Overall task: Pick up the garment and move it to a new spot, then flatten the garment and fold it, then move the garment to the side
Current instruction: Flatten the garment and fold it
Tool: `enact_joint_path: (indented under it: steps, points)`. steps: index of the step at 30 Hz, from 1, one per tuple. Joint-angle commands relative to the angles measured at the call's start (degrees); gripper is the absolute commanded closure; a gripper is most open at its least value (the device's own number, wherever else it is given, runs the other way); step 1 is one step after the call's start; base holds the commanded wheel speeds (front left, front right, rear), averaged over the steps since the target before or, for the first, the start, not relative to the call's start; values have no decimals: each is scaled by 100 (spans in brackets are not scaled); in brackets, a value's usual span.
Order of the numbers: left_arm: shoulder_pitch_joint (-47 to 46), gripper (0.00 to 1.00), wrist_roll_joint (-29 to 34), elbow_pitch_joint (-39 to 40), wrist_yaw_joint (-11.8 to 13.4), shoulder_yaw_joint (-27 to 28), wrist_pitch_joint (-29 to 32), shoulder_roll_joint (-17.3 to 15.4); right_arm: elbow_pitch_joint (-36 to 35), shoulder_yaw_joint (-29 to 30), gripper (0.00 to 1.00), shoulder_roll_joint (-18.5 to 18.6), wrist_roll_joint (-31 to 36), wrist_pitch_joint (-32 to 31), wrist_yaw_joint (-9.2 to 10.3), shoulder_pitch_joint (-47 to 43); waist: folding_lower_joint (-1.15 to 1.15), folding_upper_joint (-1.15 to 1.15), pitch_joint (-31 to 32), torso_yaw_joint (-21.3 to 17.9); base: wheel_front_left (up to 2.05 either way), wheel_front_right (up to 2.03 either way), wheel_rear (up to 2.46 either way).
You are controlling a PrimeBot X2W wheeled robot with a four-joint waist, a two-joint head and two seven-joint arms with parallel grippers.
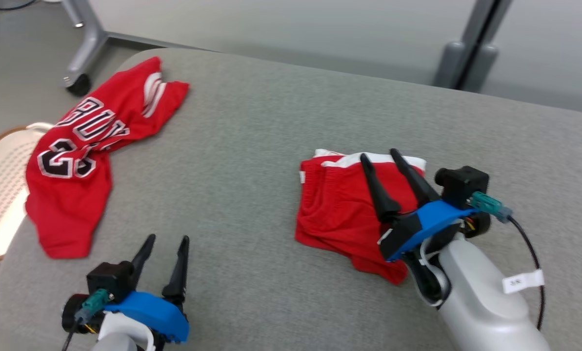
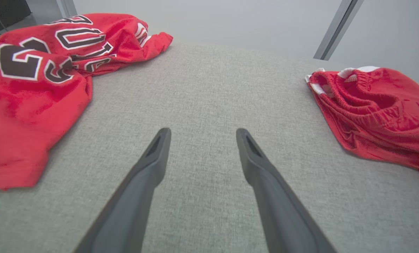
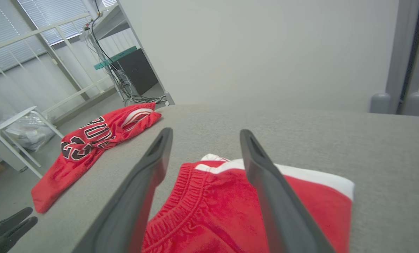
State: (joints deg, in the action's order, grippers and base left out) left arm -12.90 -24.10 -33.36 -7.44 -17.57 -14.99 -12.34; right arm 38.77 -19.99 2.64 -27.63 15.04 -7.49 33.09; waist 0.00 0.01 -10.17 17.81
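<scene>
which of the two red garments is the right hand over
The folded red shorts with the white band, under the open right hand; the lettered jersey lies crumpled at the far left.

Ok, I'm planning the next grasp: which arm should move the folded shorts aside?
Probably right: the right gripper hangs open over the shorts, while the left gripper is over bare grey surface.

Even, soft light (faint shadows); head view slightly blurred.
</scene>
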Motion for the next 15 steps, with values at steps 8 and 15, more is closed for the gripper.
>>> enact_joint_path:
  steps: [8, 15]
  points:
    - [277, 0, 521, 616, -6, 799, -26, 44, -553, 1482, 0, 28, 1265, 21, -1, -881, 0, -1, 232, -996, 0, 0, 0]
    - [668, 0, 926, 931, -6, 1394, -26, 175, -977, 1876, 0, 28, 1657, 21, -1, -1639, 0, -1, 410, -1618, 0, 0, 0]
